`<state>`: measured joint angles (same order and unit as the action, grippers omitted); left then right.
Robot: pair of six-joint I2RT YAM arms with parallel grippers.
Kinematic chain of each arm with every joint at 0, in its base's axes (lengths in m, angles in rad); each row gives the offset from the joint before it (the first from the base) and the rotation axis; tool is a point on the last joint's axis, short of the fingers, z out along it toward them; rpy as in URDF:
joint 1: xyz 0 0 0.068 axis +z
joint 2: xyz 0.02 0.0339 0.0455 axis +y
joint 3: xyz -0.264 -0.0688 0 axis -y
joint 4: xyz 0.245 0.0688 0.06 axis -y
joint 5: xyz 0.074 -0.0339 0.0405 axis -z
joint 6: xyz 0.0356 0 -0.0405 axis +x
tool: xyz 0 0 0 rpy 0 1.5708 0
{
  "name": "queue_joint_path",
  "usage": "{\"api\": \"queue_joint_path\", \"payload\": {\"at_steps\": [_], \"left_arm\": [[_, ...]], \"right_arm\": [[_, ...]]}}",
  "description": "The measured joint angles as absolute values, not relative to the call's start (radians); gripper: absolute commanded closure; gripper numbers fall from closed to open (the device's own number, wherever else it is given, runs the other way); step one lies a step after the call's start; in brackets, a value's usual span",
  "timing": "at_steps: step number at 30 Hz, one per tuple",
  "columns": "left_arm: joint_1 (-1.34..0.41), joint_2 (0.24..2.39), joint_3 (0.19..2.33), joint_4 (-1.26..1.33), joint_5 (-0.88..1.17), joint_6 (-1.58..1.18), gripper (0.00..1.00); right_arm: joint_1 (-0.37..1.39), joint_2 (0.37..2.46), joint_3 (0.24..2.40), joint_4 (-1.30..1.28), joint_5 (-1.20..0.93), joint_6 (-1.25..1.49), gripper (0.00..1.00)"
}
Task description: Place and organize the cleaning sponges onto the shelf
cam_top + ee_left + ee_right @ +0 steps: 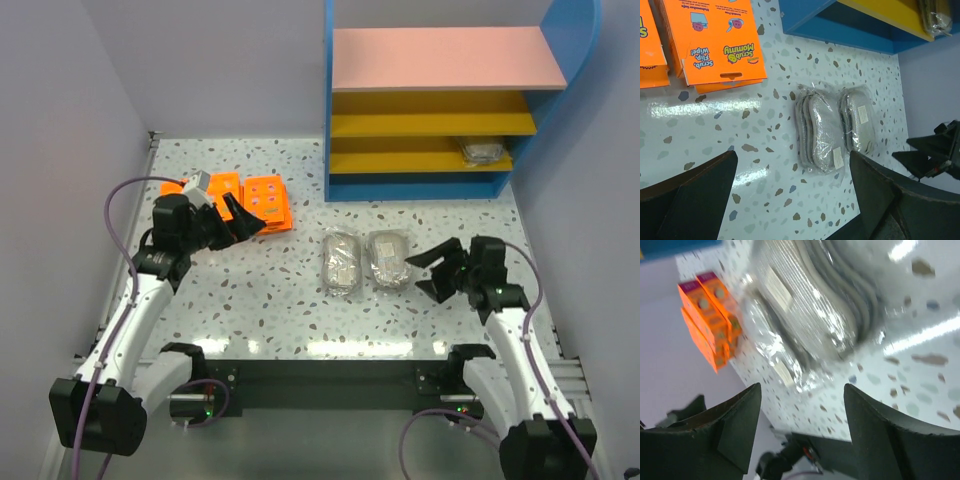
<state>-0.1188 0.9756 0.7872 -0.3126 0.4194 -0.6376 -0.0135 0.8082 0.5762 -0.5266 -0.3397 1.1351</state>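
Speckled white surface [300, 320] spreads out from my bases, with pale walls [60, 120] close on both sides. Nearest to me, my right hand [418, 273] hangs with its jaws apart and nothing between them, just beside the right pad [387, 260], a grey oblong in clear wrap. The left pad [340, 262] lies right alongside it; whether their films touch I cannot tell.

I judge the step in hand is to take the right pad. To do it well I would close across its narrow width, low enough to bite the pad itself and not only the loose, shiny film, which looks likely to slip. I would also keep my inner finger from dragging the neighbour along.

Farther out, my left hand [250, 220] is spread wide and empty, near the orange packs [268, 203], which sit stacked well apart from the pads.

Beyond everything stands the shelf [328, 100], blue-sided, with a pink top board [440, 58]. A third pad [484, 153] already lies at the right end of the lower yellow board [400, 160], so most of the job looks undone. The gap above that board is low. I would carry the pad flat and set it beside the third pad without shoving it.
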Motion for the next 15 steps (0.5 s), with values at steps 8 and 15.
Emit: {"api": "queue_joint_path", "payload": {"at_steps": [8,15], "left_arm": [[-0.119,0.921,0.737,-0.323,0.419,-0.635,0.01],[-0.119,0.904,0.719,-0.332,0.415,-0.635,0.01]], "right_arm": [[0.067,0.594,0.436,-0.664,-0.434,1.197,0.30],[0.093,0.711,0.380,-0.587,-0.422,1.249,0.29]]}}
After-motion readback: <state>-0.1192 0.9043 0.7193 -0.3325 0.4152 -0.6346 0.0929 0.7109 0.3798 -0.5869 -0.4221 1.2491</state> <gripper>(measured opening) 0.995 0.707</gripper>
